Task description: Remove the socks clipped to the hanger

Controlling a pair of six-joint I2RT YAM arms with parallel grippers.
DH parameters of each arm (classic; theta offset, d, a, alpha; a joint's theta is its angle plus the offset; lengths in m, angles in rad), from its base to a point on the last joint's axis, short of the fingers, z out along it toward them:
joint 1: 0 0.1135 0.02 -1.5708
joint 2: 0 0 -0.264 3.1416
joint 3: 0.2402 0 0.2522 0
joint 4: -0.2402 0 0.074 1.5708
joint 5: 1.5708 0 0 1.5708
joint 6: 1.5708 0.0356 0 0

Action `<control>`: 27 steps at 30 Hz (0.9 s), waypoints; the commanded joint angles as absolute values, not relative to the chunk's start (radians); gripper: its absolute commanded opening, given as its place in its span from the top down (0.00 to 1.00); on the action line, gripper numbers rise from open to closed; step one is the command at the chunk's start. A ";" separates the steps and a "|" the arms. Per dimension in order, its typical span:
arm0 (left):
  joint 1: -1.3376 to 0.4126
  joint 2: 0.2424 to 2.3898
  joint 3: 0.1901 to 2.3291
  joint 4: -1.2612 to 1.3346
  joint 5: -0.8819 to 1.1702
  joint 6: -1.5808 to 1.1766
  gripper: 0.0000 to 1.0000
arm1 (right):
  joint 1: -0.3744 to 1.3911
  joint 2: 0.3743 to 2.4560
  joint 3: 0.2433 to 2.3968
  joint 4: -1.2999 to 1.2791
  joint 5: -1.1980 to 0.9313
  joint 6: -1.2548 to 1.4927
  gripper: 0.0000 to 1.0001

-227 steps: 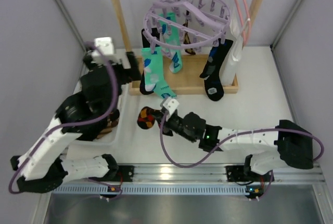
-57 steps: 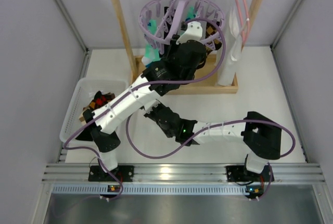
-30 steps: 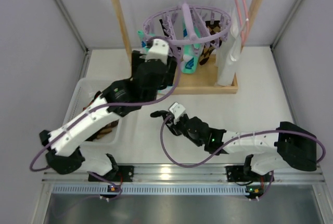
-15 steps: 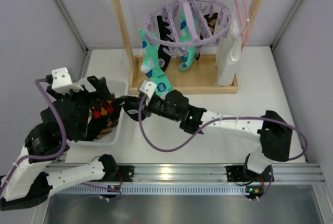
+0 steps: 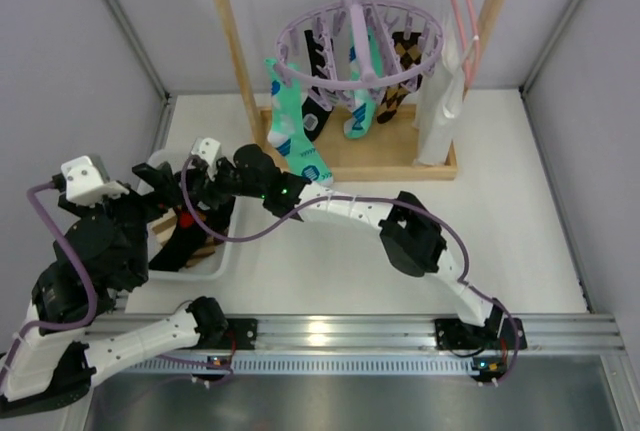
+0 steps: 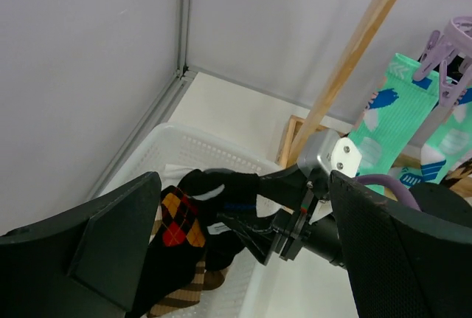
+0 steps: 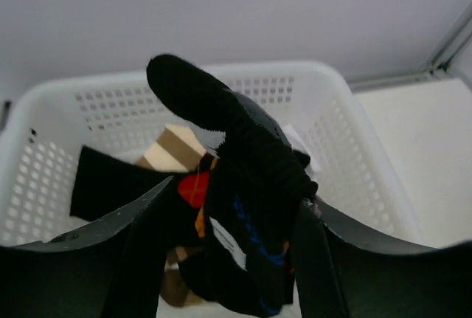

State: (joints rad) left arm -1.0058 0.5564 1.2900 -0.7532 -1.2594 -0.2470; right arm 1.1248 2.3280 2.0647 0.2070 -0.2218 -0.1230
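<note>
The lilac hanger [image 5: 352, 46] hangs from the wooden rack with a mint-green sock [image 5: 286, 116], a black one [image 5: 318, 101], a teal one [image 5: 362, 111] and a brown argyle one [image 5: 399, 76] clipped on. My right gripper [image 5: 198, 189] [image 7: 240, 192] reaches over the white basket [image 5: 228, 246]. Its jaws stand apart, and a bunched black sock [image 7: 251, 156] [image 6: 221, 189] still lies between them. My left gripper [image 5: 162, 203] [image 6: 240, 207] hovers wide open and empty by the basket's near side, looking at the right gripper [image 6: 295, 215].
The basket [image 6: 214, 141] [image 7: 221, 71] holds an orange-red argyle sock [image 6: 173, 218] and tan striped ones [image 6: 192, 288]. A white garment [image 5: 440, 111] and a thin pink hanger [image 5: 462, 11] hang at the rack's right end. Grey walls stand close on the left.
My right gripper carried the black sock left, from beside the basket to over it, and its jaws have parted. The left arm drew back a little.
</note>
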 commanded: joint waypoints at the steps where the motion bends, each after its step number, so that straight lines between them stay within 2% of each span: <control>1: -1.008 0.552 1.270 -0.735 -1.284 -0.256 0.02 | 1.089 2.240 1.987 0.236 -0.244 -0.074 0.42; 2: -1.008 0.552 1.270 -0.736 -1.284 -0.258 0.02 | 1.085 2.209 1.895 0.298 -0.245 -0.068 0.38; 4: -1.008 0.557 1.273 -0.735 -1.270 -0.268 0.02 | 1.066 2.123 1.826 0.321 -0.242 -0.067 0.35; 7: -1.008 0.560 1.264 -0.735 -1.258 -0.278 0.02 | 1.032 2.013 1.692 0.342 -0.239 -0.064 0.11; 10: -1.008 0.557 1.252 -0.735 -1.256 -0.284 0.02 | 0.996 1.924 1.576 0.353 -0.244 -0.049 0.07; 12: -1.008 0.549 1.250 -0.735 -1.241 -0.290 0.02 | 0.974 1.882 1.507 0.376 -0.250 -0.031 0.07; 15: -1.008 0.546 1.250 -0.733 -1.239 -0.301 0.02 | 0.960 1.928 1.552 0.329 -0.287 -0.029 0.10; 18: -1.008 0.546 1.247 -0.735 -1.249 -0.296 0.02 | 0.963 2.119 1.823 0.133 -0.362 -0.014 0.18; 19: -1.008 0.540 1.244 -0.733 -1.252 -0.296 0.02 | 0.966 2.172 1.968 0.089 -0.376 -0.011 0.26; 21: -1.008 0.532 1.241 -0.735 -1.258 -0.291 0.02 | 0.991 2.264 2.037 0.049 -0.377 -0.006 0.29; 27: -1.008 0.515 1.232 -0.733 -1.253 -0.290 0.02 | 1.061 2.220 1.898 0.271 -0.273 0.077 0.30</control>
